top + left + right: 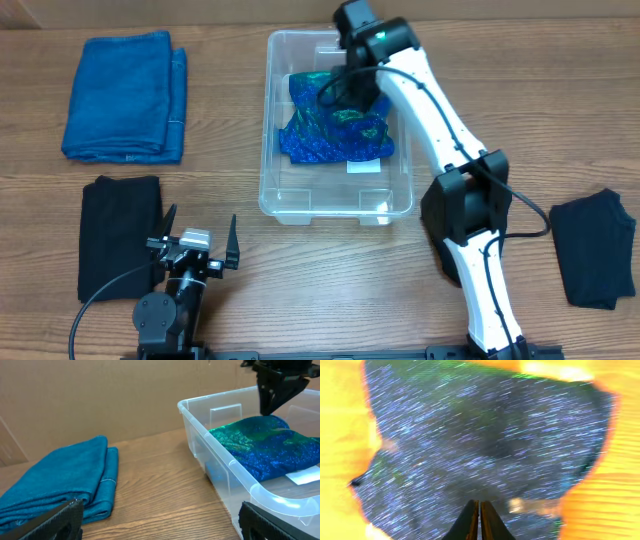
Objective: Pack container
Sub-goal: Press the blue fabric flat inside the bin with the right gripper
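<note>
The clear plastic container (335, 215) stands at the middle of the table, with a small white label (366, 168) on its bottom. A sparkly blue-green cloth (335, 135) lies crumpled inside it. My right gripper (345, 95) is shut, with nothing seen between its fingers, and hangs just over the far part of that cloth. In the right wrist view the closed fingertips (479, 510) point at the glittering cloth (485, 435). My left gripper (198, 240) is open and empty near the front edge. The left wrist view shows the container (200, 420), the cloth (265, 445) and the right gripper (272, 400).
A folded blue towel (125, 95) lies at the back left and also shows in the left wrist view (60, 480). A folded black cloth (118, 235) lies at the front left beside my left gripper. Another black cloth (595, 245) lies at the right.
</note>
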{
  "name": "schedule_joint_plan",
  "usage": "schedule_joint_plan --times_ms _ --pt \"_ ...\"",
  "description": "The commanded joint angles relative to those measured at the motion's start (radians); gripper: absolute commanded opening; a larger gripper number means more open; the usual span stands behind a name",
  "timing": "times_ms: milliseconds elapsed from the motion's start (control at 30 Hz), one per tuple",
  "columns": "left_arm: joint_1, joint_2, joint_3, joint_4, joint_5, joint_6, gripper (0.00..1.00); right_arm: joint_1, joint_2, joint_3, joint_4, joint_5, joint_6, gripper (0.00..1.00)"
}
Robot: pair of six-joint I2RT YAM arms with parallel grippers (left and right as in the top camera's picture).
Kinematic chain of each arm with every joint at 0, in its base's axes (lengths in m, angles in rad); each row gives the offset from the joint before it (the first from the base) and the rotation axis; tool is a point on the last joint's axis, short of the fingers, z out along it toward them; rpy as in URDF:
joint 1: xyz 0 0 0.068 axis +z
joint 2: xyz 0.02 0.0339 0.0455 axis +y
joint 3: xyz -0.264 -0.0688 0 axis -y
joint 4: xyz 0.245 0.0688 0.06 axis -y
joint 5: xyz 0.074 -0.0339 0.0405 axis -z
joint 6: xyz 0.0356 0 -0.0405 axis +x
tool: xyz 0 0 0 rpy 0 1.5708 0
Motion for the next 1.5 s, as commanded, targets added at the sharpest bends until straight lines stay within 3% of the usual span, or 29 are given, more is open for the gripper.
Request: schedule_joint_plan --times_ms 0,733,1200,1467 --pt "0.005 -0.009 -0.003 -0.002 -0.006 0.014 1.00 -0.047 -0.010 -0.025 0.032 0.039 0.009 0.07" --pt "0.005 -0.009 -0.003 -0.002 -0.006 0.014 1.00 -0.016 0.065 -0.119 0.129 -0.172 0.013 0.07" --pt "0.005 -0.009 -0.003 -0.002 -0.006 0.014 1.00 0.043 0.065 -0.116 0.154 -0.160 0.009 0.08" --pt "0.005 -0.009 -0.003 -0.002 -0.006 0.014 1.00 0.008 -0.074 0.112 -0.029 0.026 0.008 0.28"
